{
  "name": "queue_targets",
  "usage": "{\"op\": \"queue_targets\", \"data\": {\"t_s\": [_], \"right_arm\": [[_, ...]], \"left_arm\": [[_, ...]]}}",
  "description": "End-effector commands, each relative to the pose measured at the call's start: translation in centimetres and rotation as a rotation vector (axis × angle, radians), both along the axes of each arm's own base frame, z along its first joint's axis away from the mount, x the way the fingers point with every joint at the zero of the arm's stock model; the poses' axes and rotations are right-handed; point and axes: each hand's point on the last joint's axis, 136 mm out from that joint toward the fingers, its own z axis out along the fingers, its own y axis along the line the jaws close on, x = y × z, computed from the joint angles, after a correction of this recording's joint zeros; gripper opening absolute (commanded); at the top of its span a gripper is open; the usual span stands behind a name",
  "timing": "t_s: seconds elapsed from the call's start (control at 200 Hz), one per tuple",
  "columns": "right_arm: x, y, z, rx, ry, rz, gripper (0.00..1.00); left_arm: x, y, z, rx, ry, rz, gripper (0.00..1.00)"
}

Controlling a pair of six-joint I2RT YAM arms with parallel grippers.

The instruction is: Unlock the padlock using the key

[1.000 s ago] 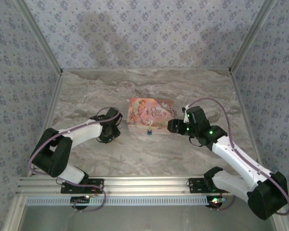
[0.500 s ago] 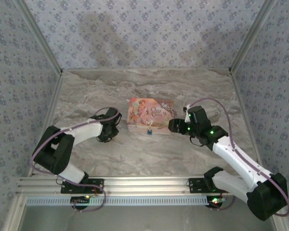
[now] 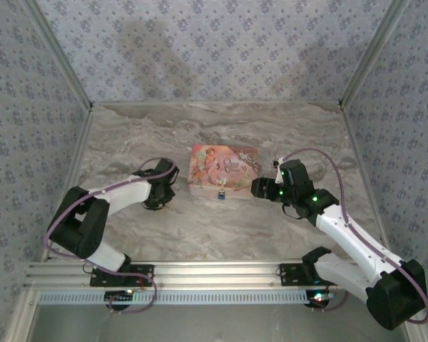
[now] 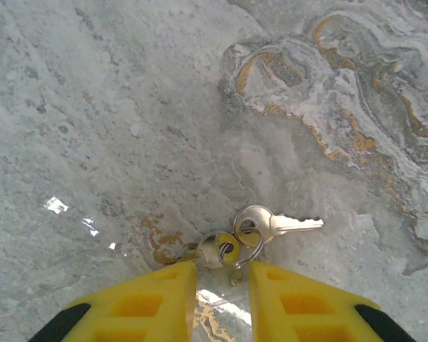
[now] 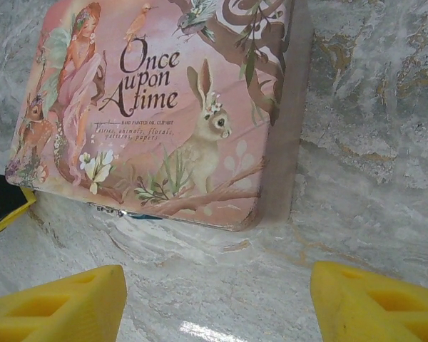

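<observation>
Key pickup: left gripper [image 4: 222,266] at key [image 4: 274,226], right gripper [image 5: 217,274] open.
Left jaws narrow, flanking key's ring on table [image 4: 128,107], left of box [image 5: 164,107]; grip indeterminate. Right jaws wide, empty. At box's near edge: padlock [image 3: 220,194].

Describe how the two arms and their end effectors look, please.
Both arms, left arm and right arm, have white links and black joints, each with a looping purple cable. Green lights glow on the right arm. The left end effector and right end effector are blocky and black, with yellow fingers.
</observation>
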Motion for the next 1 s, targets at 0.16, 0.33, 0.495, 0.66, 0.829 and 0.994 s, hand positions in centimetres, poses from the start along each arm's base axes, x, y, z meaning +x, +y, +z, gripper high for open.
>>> {"op": "queue_targets", "data": {"t_s": [0.16,0.33,0.495,0.66,0.829,0.994], "right_arm": [[-0.1,0.1,0.1,0.024,0.000,-0.007,0.71],[-0.2,0.0,0.1,0.025,0.002,-0.009,0.71],[-0.3,-0.2,0.0,0.020,0.002,-0.014,0.71],[-0.4,-0.4,0.2,0.018,-0.002,-0.020,0.71],[-0.4,-0.4,0.2,0.019,-0.002,-0.018,0.71],[-0.5,-0.4,0.2,0.023,-0.002,-0.019,0.71]], "left_arm": [[0.7,0.4,3.5,0.008,-0.040,-0.082,0.36],[1.4,0.0,2.7,-0.010,0.005,-0.156,0.40],[1.9,-0.9,1.5,-0.005,0.073,-0.233,0.39],[2.0,-0.7,0.6,0.022,0.106,-0.238,0.36],[1.9,-0.3,0.0,0.046,0.118,-0.241,0.29],[1.5,-0.1,-0.7,0.054,0.139,-0.244,0.16]]}}
